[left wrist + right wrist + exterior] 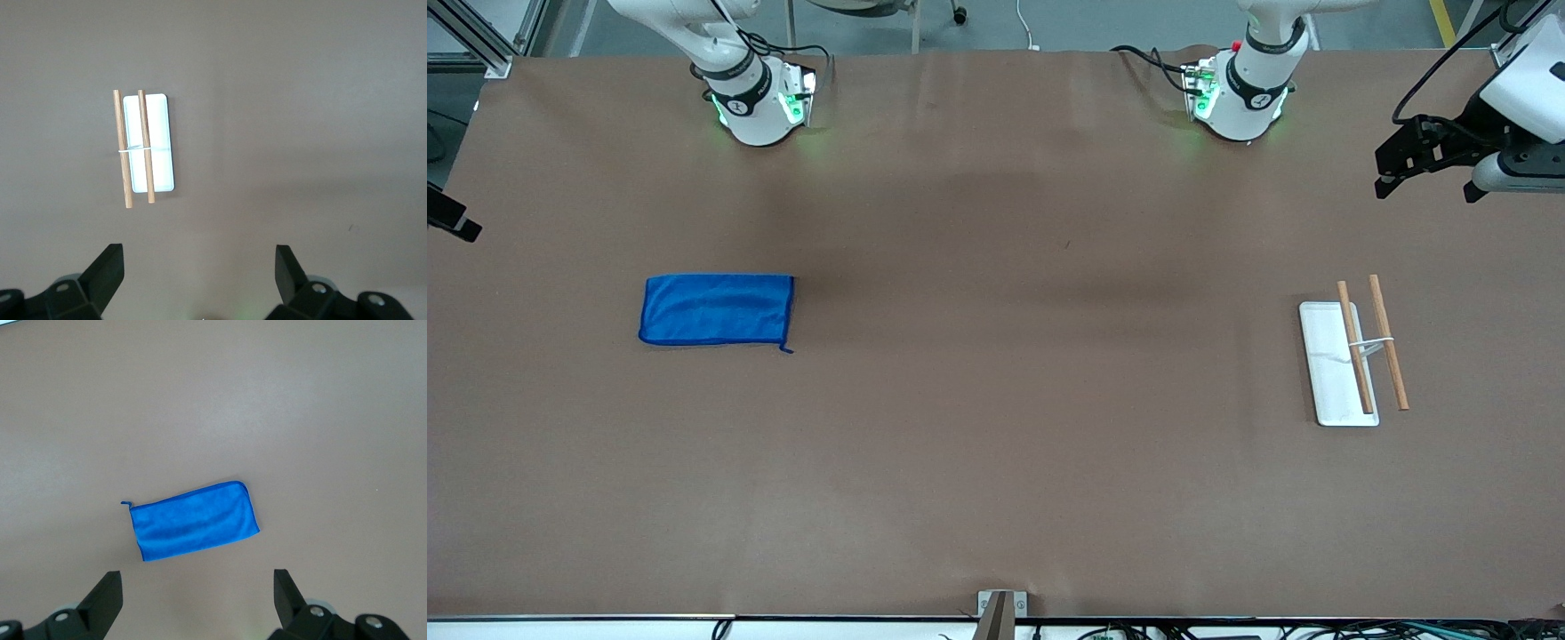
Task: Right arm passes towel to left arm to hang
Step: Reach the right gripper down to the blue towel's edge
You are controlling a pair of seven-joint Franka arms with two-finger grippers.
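My left gripper (197, 272) and right gripper (197, 593) hover wide apart, empty; the towel (717, 309) lies flat on the table (996, 444).

I'm working in a robotics lab, two white arm bases (760, 102) glowing green bolted to a wide brown-covered desk (996, 444), aluminium frame rail (476, 40) at its corner, cables trailing onto a grey floor (1085, 22), chair caster (959, 15) nearby
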